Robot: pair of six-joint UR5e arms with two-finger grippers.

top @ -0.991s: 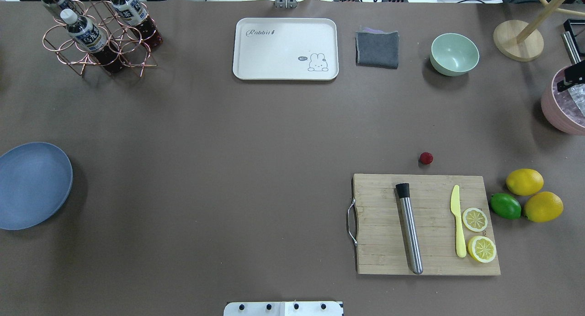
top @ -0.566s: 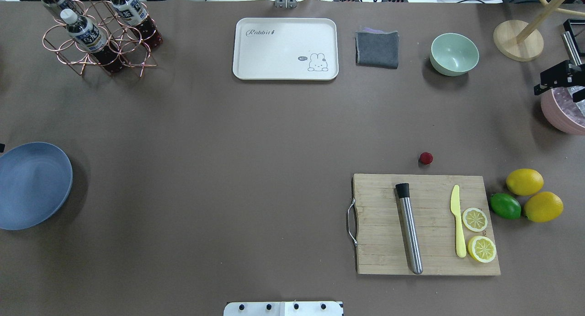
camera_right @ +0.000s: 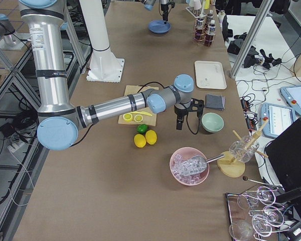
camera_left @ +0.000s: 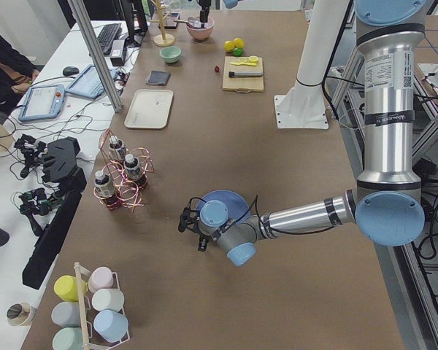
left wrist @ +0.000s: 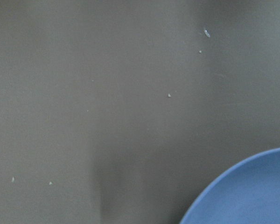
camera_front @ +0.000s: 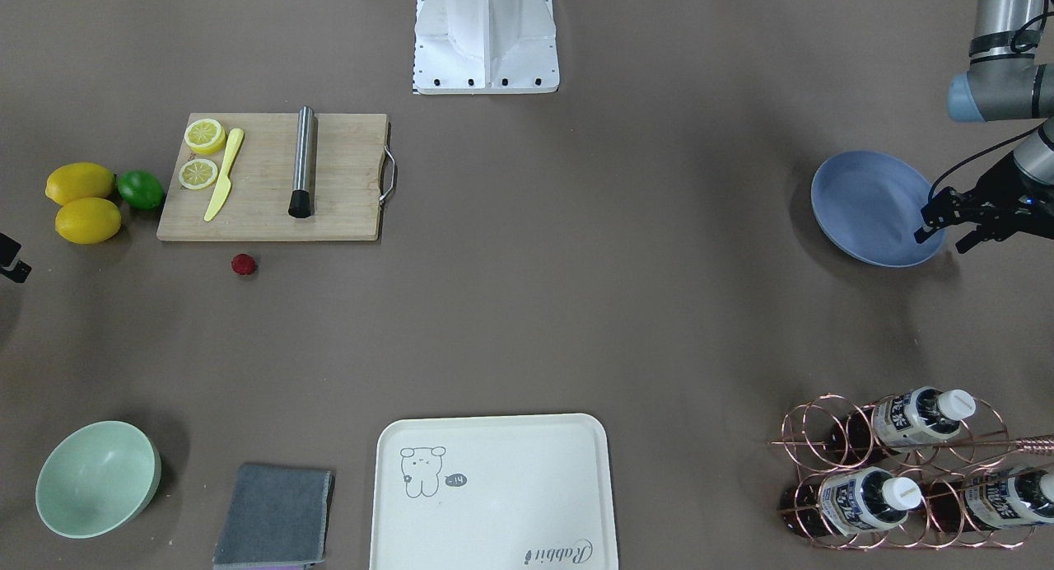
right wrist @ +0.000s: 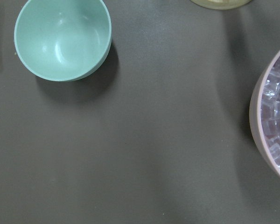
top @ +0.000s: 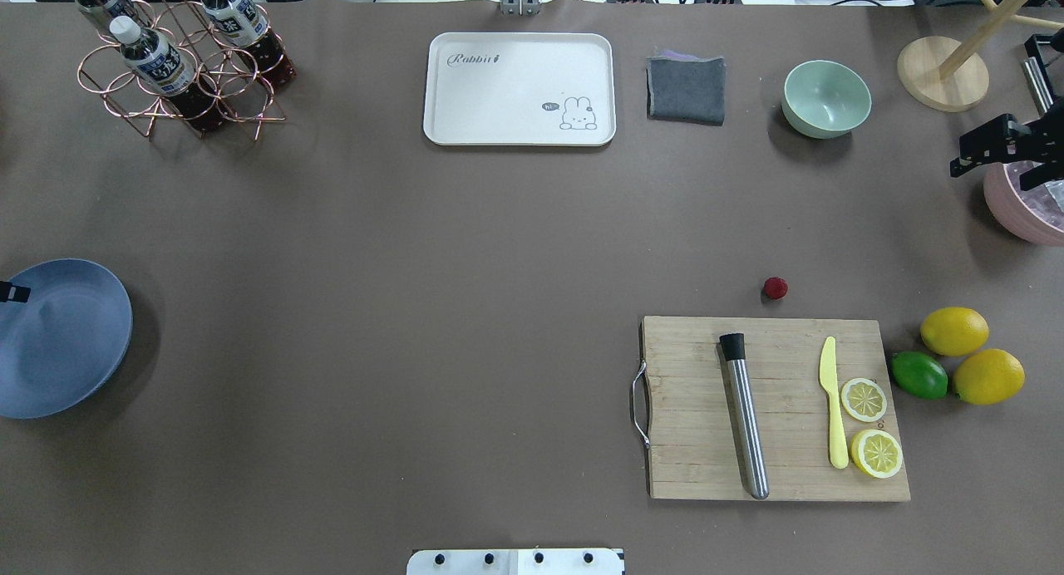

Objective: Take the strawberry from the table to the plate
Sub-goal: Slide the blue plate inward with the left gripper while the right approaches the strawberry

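The strawberry (top: 775,288), small and dark red, lies on the table (top: 416,267) just beyond the cutting board, also seen in the front view (camera_front: 243,263). The blue plate (top: 62,338) sits empty at the table's left edge (camera_front: 873,207). My left gripper (camera_front: 943,234) hovers open at the plate's outer rim; overhead only a black tip (top: 12,292) shows. Far from the berry, my right gripper (top: 993,172) hangs open over the table at the right edge. Its wrist camera shows no strawberry.
A cutting board (top: 773,409) holds a steel muddler, a yellow knife and two lemon slices. Two lemons and a lime (top: 918,374) lie to its right. Further back are a mint bowl (top: 826,98), grey cloth, cream tray (top: 519,89), bottle rack (top: 179,60) and pink ice bowl (top: 1027,209).
The right gripper has moved in from the right edge, slightly leftward to the pink bowl's left rim. A tip of the left gripper has come into view over the plate's left rim.
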